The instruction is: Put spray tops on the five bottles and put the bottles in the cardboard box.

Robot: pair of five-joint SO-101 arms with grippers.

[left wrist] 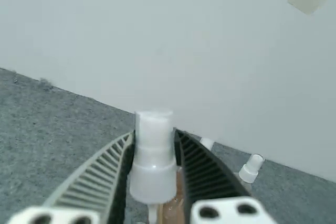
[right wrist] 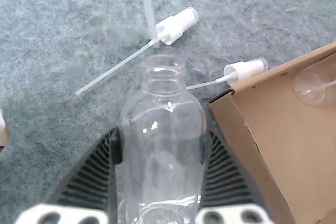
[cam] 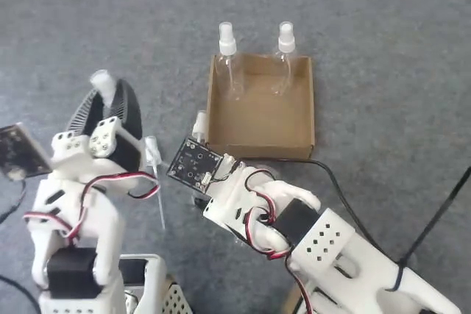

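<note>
The bottle (right wrist: 161, 124) I have hold of is clear plastic with a rounded shoulder, and its neck is open with nothing fitted to it. The right gripper (right wrist: 161, 141) is clamped on its body, one ribbed black finger on each side. It sits low over the grey carpet (right wrist: 63, 35), just beside a near corner of the cardboard box (right wrist: 273, 145). The left gripper (left wrist: 154, 141) is closed on a white spray top (left wrist: 154, 156), which stands upright between its fingers, off to the left of the box in the high view.

The high view gives me the box as a whole. It is shallow and open-topped, and two finished bottles lean against its far wall. One capped bottle (cam: 229, 71) is on the left and the other capped bottle (cam: 283, 68) on the right, and their white tops poke above the rim.

The right wrist view adds detail on the carpet. One loose spray top (right wrist: 176, 24) lies there with its long dip tube stretched out. A second loose top (right wrist: 244, 70) lies just beside the box corner. Inside the box I can see the rounded base of one capped bottle.

The left wrist view looks past the held top to a pale wall (left wrist: 157, 35).
</note>
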